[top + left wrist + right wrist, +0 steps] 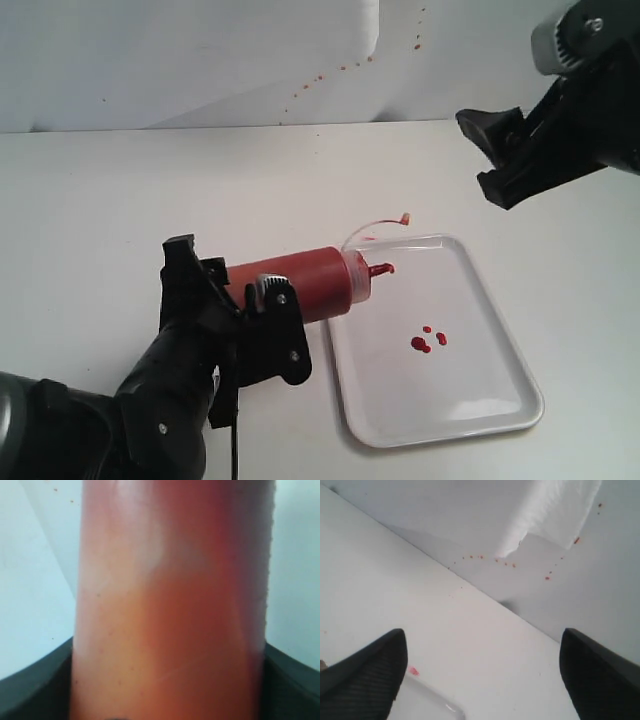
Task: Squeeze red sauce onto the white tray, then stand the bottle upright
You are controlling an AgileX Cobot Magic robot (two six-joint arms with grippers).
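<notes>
The bottle point(305, 282) lies nearly level above the table, its red-stained nozzle point(381, 268) pointing over the left part of the white tray point(470, 400). Its thin tethered tip cap point(404, 217) curls up behind it. My left gripper point(232, 300) is shut on the bottle's rear half; in the left wrist view the bottle point(170, 605) fills the picture between the dark fingers point(30, 690). A few drops of red sauce point(427, 340) sit in the tray's middle. My right gripper point(482, 148) hangs open, high at the back right, holding nothing; its wrist view shows a tray corner point(427, 700).
The white wall behind the table is speckled with small red splashes point(320, 78). A small red smear point(413, 670) marks the table beside the tray's corner. Bare white tabletop lies left of and behind the tray.
</notes>
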